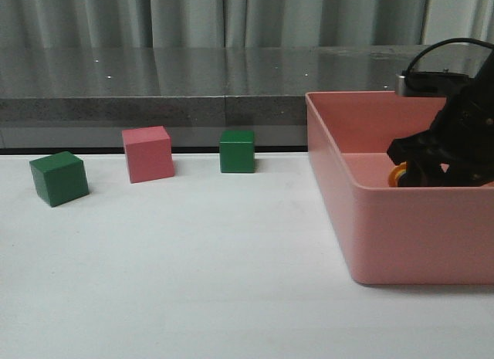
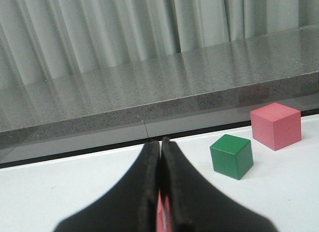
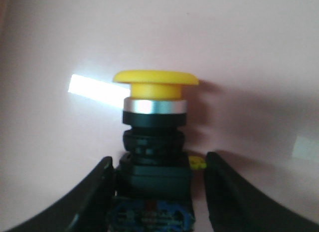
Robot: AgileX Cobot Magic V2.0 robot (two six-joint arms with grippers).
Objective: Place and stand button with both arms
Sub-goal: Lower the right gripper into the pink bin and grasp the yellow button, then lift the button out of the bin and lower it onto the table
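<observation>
The button [image 3: 155, 122] lies inside the pink bin, with its yellow cap, silver collar, black body and blue base showing in the right wrist view. My right gripper [image 3: 158, 159] is closed on its black body, holding it between the fingers. In the front view the right gripper [image 1: 421, 162] reaches down into the bin, and only a yellow-orange edge of the button [image 1: 397, 175] shows beside it. My left gripper [image 2: 162, 142] is shut, well above the white table. It is out of the front view.
The pink bin [image 1: 386, 235] stands at the right of the table. A green cube [image 1: 59, 177], a pink cube [image 1: 148, 154] and a second green cube [image 1: 237, 150] stand along the back. A grey stone ledge [image 1: 154, 104] runs behind them.
</observation>
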